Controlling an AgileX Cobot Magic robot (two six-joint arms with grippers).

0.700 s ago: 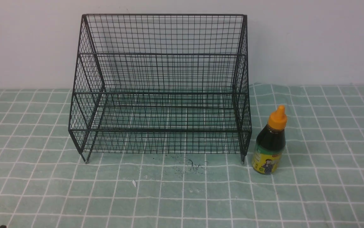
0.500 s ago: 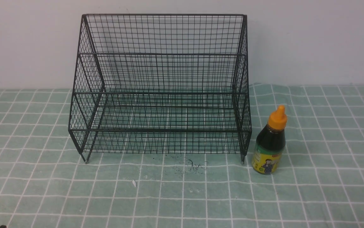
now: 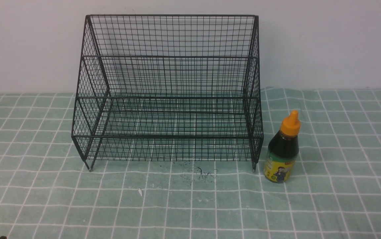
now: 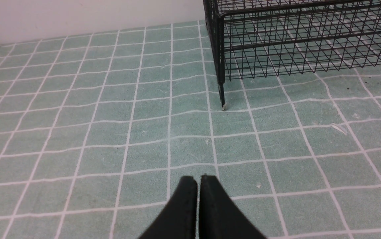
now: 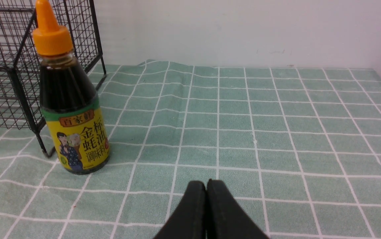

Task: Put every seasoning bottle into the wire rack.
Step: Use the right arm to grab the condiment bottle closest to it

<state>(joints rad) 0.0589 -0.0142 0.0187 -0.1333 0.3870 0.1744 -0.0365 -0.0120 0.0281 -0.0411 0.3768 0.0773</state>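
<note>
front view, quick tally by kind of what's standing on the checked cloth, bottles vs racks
seasoning bottle: 1
wire rack: 1
total: 2

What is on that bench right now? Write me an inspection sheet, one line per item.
Surface: green checked cloth, slightly wrinkled.
Job's things: bottle upright on the cloth, outside the rack, close by its right front leg; the rack holds nothing.
Clutter: dark specks and a white scrap in front of the rack.
Grippers: left gripper shut, empty; right gripper shut, empty, short of the bottle.
Cables: nothing seen.
Surroundings: plain wall behind.
</note>
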